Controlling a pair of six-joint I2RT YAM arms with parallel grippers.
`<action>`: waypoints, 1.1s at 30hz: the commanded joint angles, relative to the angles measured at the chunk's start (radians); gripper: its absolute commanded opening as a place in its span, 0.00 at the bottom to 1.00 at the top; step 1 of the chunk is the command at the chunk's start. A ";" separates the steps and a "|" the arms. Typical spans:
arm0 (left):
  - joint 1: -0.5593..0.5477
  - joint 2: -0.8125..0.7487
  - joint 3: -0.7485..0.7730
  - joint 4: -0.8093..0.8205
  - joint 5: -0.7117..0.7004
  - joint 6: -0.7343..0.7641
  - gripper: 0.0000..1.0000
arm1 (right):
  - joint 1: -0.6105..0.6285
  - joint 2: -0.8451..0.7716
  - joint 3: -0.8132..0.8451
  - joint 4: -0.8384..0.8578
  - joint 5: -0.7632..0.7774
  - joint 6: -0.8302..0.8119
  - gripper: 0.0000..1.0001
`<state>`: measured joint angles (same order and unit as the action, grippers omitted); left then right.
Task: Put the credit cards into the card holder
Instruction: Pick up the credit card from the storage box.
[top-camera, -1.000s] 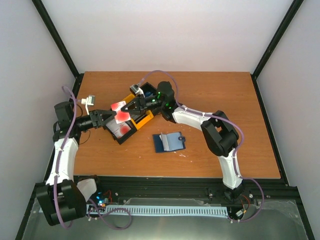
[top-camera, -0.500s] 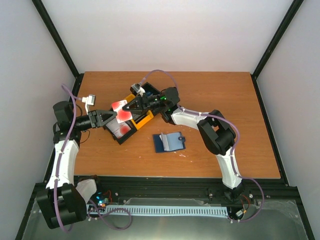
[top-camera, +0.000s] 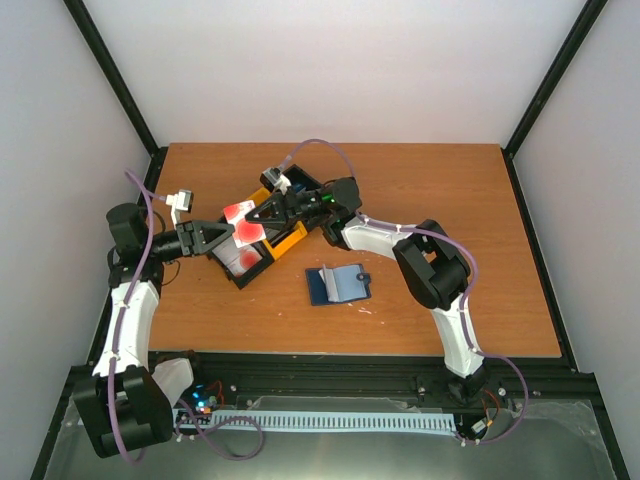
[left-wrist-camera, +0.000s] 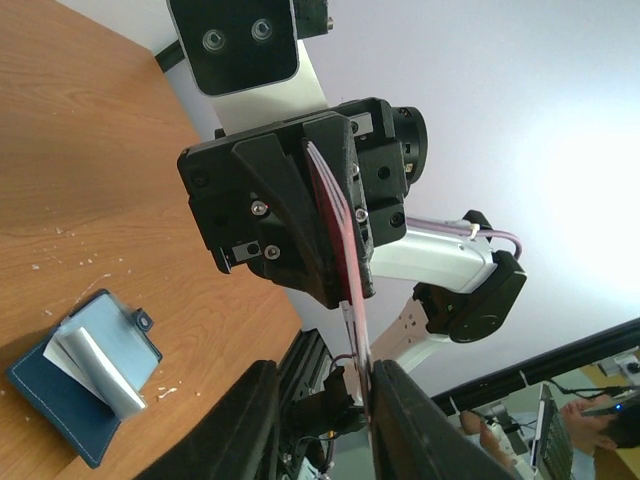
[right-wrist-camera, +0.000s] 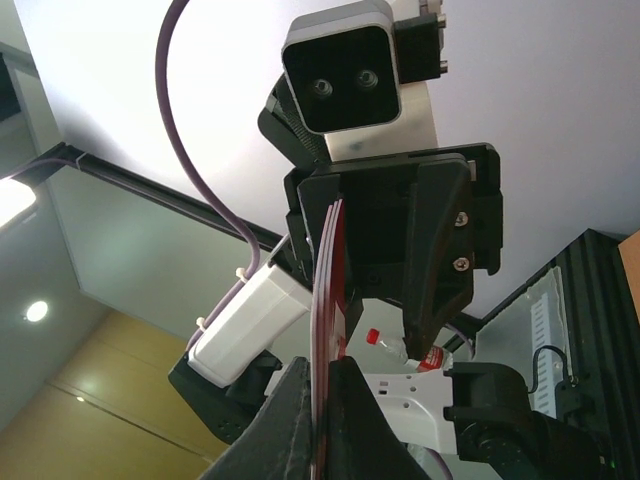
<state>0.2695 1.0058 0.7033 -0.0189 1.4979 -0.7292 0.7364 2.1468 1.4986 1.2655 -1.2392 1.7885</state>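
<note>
Over the bin, my right gripper (top-camera: 258, 214) is shut on a thin stack of red credit cards (top-camera: 240, 211), seen edge-on in the right wrist view (right-wrist-camera: 328, 300) between its closed fingers (right-wrist-camera: 300, 420). My left gripper (top-camera: 226, 234) faces it from the left. Its jaws stand apart around the cards' free end (left-wrist-camera: 358, 340), and the cards lie against the right-hand finger (left-wrist-camera: 405, 420). Another red card (top-camera: 241, 262) lies in the bin. The navy card holder (top-camera: 338, 283) lies open on the table, with its light blue pocket (left-wrist-camera: 105, 345) up.
A black and yellow bin (top-camera: 285, 240) sits on the wooden table (top-camera: 440, 200) under both grippers. A second black bin (top-camera: 298, 183) stands behind the right wrist. The card holder is right of and nearer than the bins, and white walls enclose the table.
The right wrist has shifted slightly and turned, keeping hold of the cards. The left gripper has stayed at the cards' free end, its jaws a little wider than half a second ago.
</note>
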 joint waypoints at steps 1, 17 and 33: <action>-0.001 -0.003 -0.020 0.023 -0.001 -0.027 0.30 | 0.005 -0.018 0.021 0.135 0.048 0.017 0.03; -0.001 -0.021 -0.018 0.018 0.005 -0.018 0.38 | 0.004 -0.026 0.012 0.148 0.063 0.021 0.03; -0.001 -0.030 -0.029 0.023 0.006 -0.017 0.23 | 0.003 -0.043 -0.011 0.149 0.064 0.011 0.03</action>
<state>0.2691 0.9821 0.6926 0.0071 1.5146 -0.7540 0.7403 2.1468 1.4811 1.3209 -1.2205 1.8034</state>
